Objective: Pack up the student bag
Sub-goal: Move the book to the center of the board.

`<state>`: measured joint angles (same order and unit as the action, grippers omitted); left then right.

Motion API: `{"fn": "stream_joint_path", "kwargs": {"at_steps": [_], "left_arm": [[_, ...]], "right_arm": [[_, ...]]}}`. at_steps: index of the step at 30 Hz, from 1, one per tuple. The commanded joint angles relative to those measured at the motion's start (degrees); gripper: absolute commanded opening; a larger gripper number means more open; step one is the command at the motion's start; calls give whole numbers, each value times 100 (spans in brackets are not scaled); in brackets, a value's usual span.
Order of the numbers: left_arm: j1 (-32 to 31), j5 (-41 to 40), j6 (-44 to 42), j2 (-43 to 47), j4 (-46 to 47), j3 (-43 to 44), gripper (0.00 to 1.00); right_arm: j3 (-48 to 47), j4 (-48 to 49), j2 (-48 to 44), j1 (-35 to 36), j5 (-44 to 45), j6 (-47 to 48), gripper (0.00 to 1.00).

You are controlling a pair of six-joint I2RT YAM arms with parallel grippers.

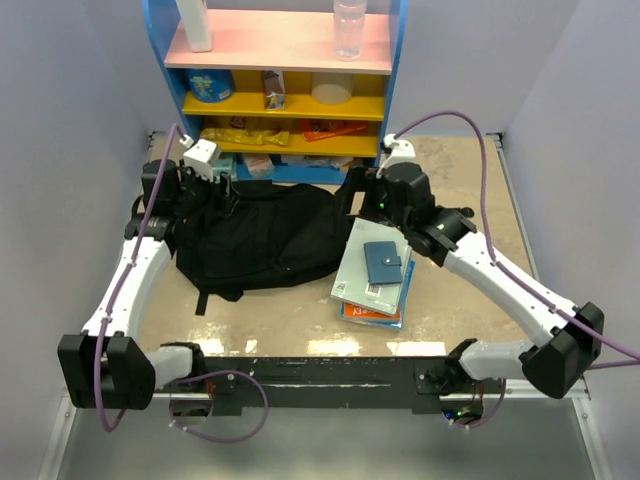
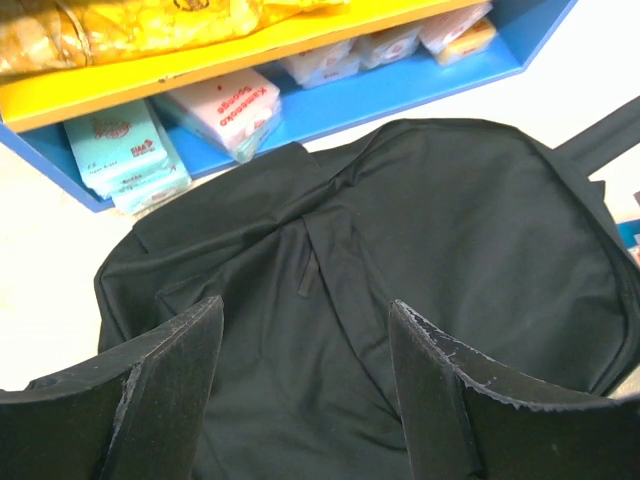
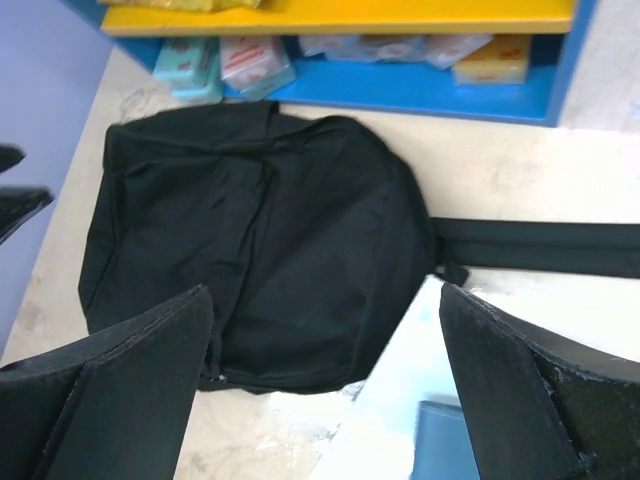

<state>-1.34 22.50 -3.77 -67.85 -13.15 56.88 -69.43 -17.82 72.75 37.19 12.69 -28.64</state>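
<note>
One black student bag point(image 1: 255, 235) lies flat at centre-left of the overhead frame, just in front of a blue shelf unit point(image 1: 280, 45). The left gripper point(image 2: 305, 330) and the right gripper point(image 3: 325, 300) both hover over it with jaws apart, holding nothing. The soft fabric looks limp and light and would likely sag and fold if lifted, so a pinch at the zip tab point(image 2: 305, 275) or a seam edge seems the surest hold. A stack of books point(image 1: 365, 290), about three, touches its right side.
</note>
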Motion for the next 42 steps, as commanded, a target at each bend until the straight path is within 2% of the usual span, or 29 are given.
{"fn": "stream_joint_path", "kwargs": {"at_steps": [1, 2, 8, 11, 14, 21, 24, 26, 31, 34, 37, 42], "left_arm": [[-24, -123, -10, -123, 23, 68, 71], [-24, -123, -10, -149, 31, 77, 72], [-24, -255, -1, -193, 84, 34, 71], [-24, -360, -36, -193, 111, 7, 71], [-24, -422, -62, -184, 119, -28, 71], [-15, -738, -54, -184, 225, -142, 72], [-15, -1177, -18, -237, 269, -169, 75], [-6, -1423, -10, -307, 242, -160, 84], [38, -1783, 69, -421, 242, -160, 93], [64, -1881, 131, -465, 295, -230, 100], [73, -1986, 122, -553, 365, -300, 100], [90, -2145, 52, -755, 514, -449, 100]], "right_arm": [[-237, 166, 292, 665, 215, 104, 99], [-290, 139, 379, 1093, 599, 113, 99], [-861, -581, 1741, 2430, 1586, -299, 96], [-1169, -1002, 2356, 3020, 2315, -650, 96], [-1371, -1442, 2805, 3302, 2572, -1169, 96], [-942, -1286, 2920, 3444, 2458, -1863, 95], [-660, -1197, 2955, 3444, 2537, -2100, 94], [-598, -1258, 3043, 3444, 2624, -2285, 94], [-730, -1645, 3605, 3444, 2800, -2936, 95], [-616, -1514, 3746, 3435, 2687, -3068, 95], [-344, -1241, 3799, 3383, 2564, -3138, 94], [-28, -1425, 3852, 3251, 2633, -3620, 94]]}}
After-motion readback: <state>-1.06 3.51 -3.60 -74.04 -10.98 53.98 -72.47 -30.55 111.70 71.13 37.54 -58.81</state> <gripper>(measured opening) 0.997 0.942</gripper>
